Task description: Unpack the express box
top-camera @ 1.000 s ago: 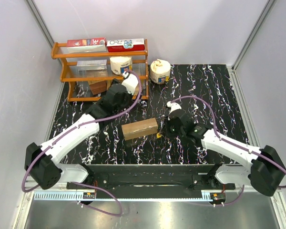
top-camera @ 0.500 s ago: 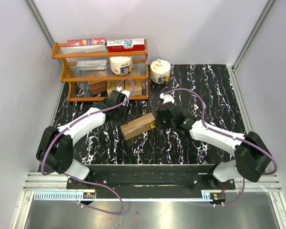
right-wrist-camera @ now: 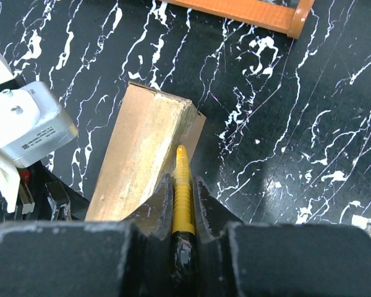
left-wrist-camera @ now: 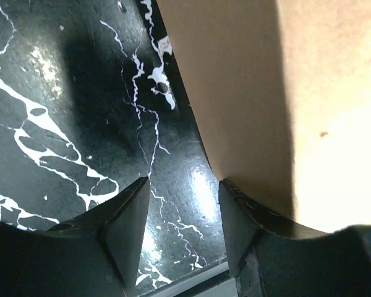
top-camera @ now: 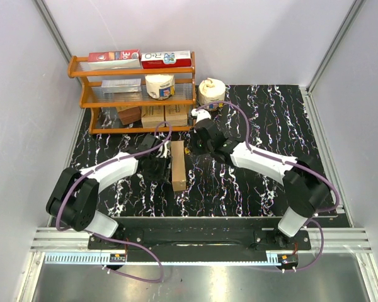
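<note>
Left pincer (left-wrist-camera: pixel 184 185) sits low on the surface (top-camera: pixel 290 113) against the left long side of the express box (top-camera: pixel 178 165). Its jaws stand partly apart with only dark veined surface between them. The carton's edge meets one finger (left-wrist-camera: pixel 247 210), and nothing is gripped. Right pincer (right-wrist-camera: pixel 182 182) is clamped on a slim yellow tool (right-wrist-camera: pixel 183 198), whose tip rests at the box's right long side, just short of its far right corner.

The plain brown carton lies lengthwise, near to far, left of the middle of the surface. Its far end is near the foot of the orange shelf (top-camera: pixel 138 129), with a strip of surface between them. Its near end stops short of the surface's near edge. The left arm crowds its left side and the right arm reaches in from the right. Beyond that arm, a broad stretch of surface runs to the right wall.

Two red-and-white cartons (top-camera: pixel 142 58) lie on the shelf's top tier, their lettering too small to read. A small printed label on the left arm's grey housing (right-wrist-camera: pixel 37 133) is also illegible. The box shows no writing.
</note>
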### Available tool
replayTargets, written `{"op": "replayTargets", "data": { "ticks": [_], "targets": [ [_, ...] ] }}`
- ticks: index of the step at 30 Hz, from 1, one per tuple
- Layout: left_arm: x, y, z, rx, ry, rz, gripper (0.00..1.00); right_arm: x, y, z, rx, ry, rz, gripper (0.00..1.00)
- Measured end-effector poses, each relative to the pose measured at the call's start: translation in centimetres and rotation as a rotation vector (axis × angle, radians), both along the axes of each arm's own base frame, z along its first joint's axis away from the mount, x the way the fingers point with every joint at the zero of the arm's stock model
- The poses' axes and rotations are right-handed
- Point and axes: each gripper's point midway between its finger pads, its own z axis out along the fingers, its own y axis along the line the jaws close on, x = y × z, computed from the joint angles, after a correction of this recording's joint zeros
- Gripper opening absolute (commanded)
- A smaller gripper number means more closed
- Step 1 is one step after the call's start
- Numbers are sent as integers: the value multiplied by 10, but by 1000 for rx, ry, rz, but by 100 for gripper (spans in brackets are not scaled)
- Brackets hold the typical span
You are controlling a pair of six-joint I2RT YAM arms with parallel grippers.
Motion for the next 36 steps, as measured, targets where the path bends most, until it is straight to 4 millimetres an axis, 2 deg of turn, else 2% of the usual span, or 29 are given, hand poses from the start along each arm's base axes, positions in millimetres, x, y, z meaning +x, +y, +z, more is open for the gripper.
{"op": "replayTargets", "data": {
  "ticks": [4,6,8,10,11,15,18,20,22,26,30,31,36],
  "targets": [
    [5,6,11,-17,-26,51,52,4,-1,7,-19,-18,2,0],
    [14,16,21,-7,-73,95,58,3,-6,13,-35,-24,-12,0],
    [24,29,38,17,-142,139,69,-2,-13,22,-40,-25,-16,0],
    [40,38,66,33,-244,172,92,-8,-19,40,-23,-38,-12,0],
    [47,40,82,33,-300,178,99,-13,-20,52,-2,-49,-1,0],
    [75,42,152,0,-517,209,99,-43,-22,102,107,-112,85,0],
    [89,41,192,-24,-629,218,99,-82,-12,122,162,-149,199,0],
    [95,40,209,-37,-671,218,97,-105,1,118,164,-149,276,0],
    [102,36,219,-44,-693,207,88,-127,16,103,146,-127,350,0],
    [116,20,219,-70,-665,159,75,-155,50,59,54,-101,437,0],
    [133,-5,206,-112,-589,93,66,-159,68,28,-1,-124,430,0],
    [136,-13,202,-131,-569,73,63,-155,70,20,-15,-136,411,0],
    [142,-50,179,-238,-441,-35,61,-135,71,3,-70,-194,322,0]
  ]
}}
